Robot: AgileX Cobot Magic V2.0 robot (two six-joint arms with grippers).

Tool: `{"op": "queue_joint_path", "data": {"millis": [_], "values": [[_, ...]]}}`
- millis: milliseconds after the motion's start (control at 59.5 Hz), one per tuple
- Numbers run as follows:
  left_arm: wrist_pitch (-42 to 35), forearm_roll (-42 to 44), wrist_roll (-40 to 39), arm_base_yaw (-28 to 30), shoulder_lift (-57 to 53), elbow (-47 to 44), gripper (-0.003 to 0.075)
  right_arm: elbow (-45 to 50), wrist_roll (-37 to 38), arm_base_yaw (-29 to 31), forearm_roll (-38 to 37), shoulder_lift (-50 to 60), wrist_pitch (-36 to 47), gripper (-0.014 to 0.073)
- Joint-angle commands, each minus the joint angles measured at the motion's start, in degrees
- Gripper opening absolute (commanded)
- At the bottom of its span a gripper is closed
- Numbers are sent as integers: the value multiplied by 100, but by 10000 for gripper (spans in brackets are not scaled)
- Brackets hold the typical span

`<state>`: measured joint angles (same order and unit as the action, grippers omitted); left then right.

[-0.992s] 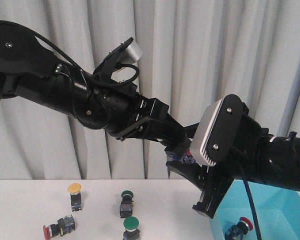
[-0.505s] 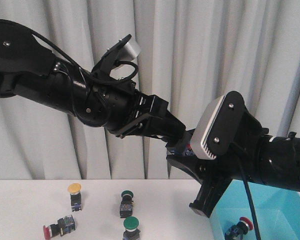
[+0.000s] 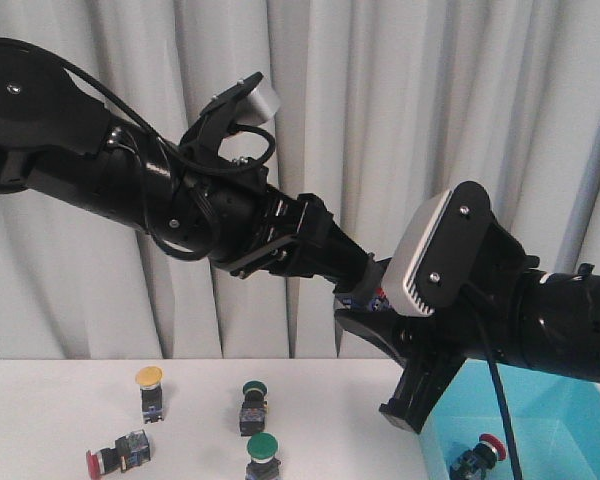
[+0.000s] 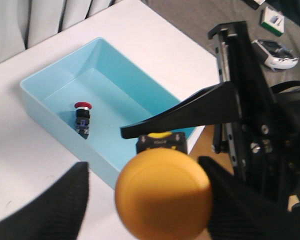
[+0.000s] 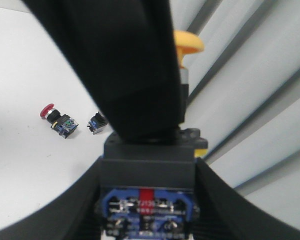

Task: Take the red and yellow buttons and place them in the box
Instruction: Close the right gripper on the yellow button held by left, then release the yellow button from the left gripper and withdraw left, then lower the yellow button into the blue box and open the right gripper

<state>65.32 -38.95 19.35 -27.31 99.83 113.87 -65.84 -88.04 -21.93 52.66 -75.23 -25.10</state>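
A yellow button (image 3: 372,292) hangs in mid-air between both grippers, near the left end of the light blue box (image 3: 550,400). My right gripper (image 3: 360,312) is shut on its black and blue switch body (image 5: 147,200). My left gripper (image 4: 150,200) is open around the yellow cap (image 4: 162,192), with a gap on one side. A red button (image 3: 490,444) lies inside the box, also seen in the left wrist view (image 4: 82,116). On the white table lie another yellow button (image 3: 150,386) and a red button (image 3: 115,456).
Two green-capped buttons (image 3: 253,400) (image 3: 263,455) stand on the table by the yellow and red ones. Grey curtains hang behind the table. The box rim (image 4: 35,100) sits near the table's right edge, with a floor and gear beyond.
My left arm has shifted slightly away from the right gripper. The right arm and the buttons on the table have not moved.
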Motion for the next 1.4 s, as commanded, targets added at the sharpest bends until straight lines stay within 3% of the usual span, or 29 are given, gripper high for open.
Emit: {"op": "queue_joint_path", "data": {"millis": [0, 101, 353, 673, 824, 875, 925, 992, 1144, 1379], "values": [[-258, -162, -58, -15, -280, 170, 569, -158, 32, 18, 141, 145, 244, 31], [-311, -162, -151, -9, -313, 170, 603, -158, 32, 18, 141, 145, 244, 34], [-442, 54, -173, 214, -501, 902, 565, -158, 36, 18, 133, 145, 295, 42], [-299, 2470, -566, 393, -1285, 1464, 489, -158, 320, 18, -37, 145, 951, 47], [506, 4414, -796, 393, -1683, 1452, 344, -158, 1088, 22, -31, 145, 1782, 47], [637, 4929, -1083, 393, -1747, 1423, 260, -158, 1260, 22, -31, 145, 2089, 47], [637, 5301, -1424, 393, -1897, 1228, 111, -158, 1394, 35, -31, 145, 2383, 47], [631, 5375, -1370, 393, -2079, 951, -9, -158, 1415, 191, 12, 145, 2412, 47], [631, 5401, -935, 393, -2468, 111, -8, -89, 2018, 1046, 361, -53, 2161, 47], [229, 5556, -920, 393, -3015, -1079, -7, 484, 2762, 2518, 436, -929, 1575, 47]]}}
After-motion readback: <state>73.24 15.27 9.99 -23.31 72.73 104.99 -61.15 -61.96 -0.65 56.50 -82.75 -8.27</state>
